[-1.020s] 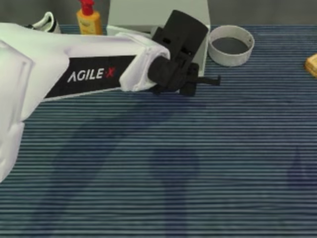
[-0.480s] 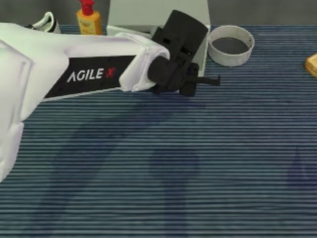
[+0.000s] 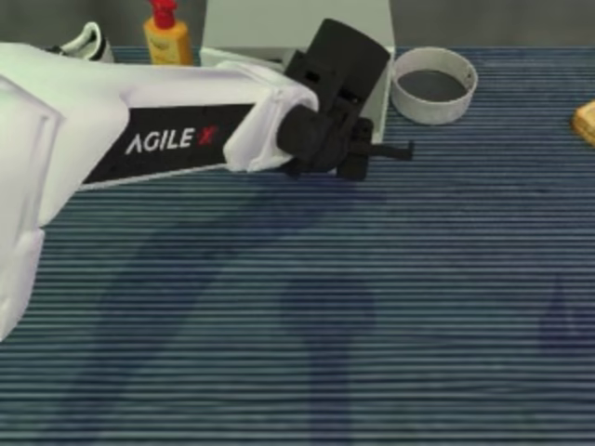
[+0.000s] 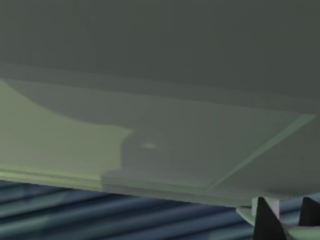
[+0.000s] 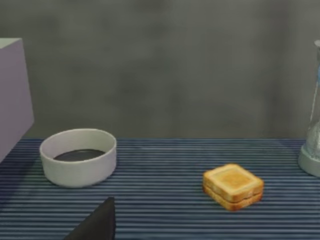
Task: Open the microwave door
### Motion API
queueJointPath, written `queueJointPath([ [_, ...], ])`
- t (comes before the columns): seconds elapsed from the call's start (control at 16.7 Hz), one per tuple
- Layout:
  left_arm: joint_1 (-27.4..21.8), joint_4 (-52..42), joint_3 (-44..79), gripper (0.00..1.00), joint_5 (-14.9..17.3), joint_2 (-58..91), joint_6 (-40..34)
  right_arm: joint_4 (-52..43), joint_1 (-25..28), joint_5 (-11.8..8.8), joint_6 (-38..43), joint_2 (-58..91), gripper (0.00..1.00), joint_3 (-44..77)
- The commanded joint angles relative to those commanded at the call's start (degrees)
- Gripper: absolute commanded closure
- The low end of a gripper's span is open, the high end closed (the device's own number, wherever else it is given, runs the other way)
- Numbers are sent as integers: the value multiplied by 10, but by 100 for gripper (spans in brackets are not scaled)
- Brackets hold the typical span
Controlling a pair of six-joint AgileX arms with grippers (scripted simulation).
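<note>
- Spreading under everything, the blue-and-black ribbed desk (image 3: pixel 390 307) has a fine striped, corrugated look.
- Reaching from the desk's left, the glossy white left arm (image 3: pixel 121 130) ends in a matte black left pincer (image 3: pixel 395 149) at the microwave's front right corner; whether its fingers are parted or clenched, I cannot tell.
- At the far edge stands the boxy pale-grey microwave (image 3: pixel 297 23). Its flat light-grey microwave door (image 4: pixel 150 145), smooth with a paler inset window, fills the left wrist view at very close range; the door's lower edge sits just above the desk.
- Just right of the microwave sits a round off-white ring-shaped bowl (image 3: pixel 433 85) with a dark inside.
- Left of the microwave stands a yellow plastic bottle with a red cap (image 3: pixel 166 33).
- Near the right edge lies a square stack of golden toast (image 5: pixel 232 186).
- The right pincer shows only a black fingertip, at the bottom left of the right wrist view.
</note>
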Motion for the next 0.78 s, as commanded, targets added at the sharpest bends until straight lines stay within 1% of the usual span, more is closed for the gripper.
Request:
queueJointPath([
  [0.24, 0, 0, 0, 100, 0, 0, 0, 0, 0, 0, 0, 0, 0, 0],
  [0.42, -3, 2, -8, 100, 7, 0, 3, 0, 0, 0, 0, 0, 0, 0],
  [0.78, 8, 27, -46, 100, 31, -29, 40, 0, 0, 0, 0, 0, 0, 0],
])
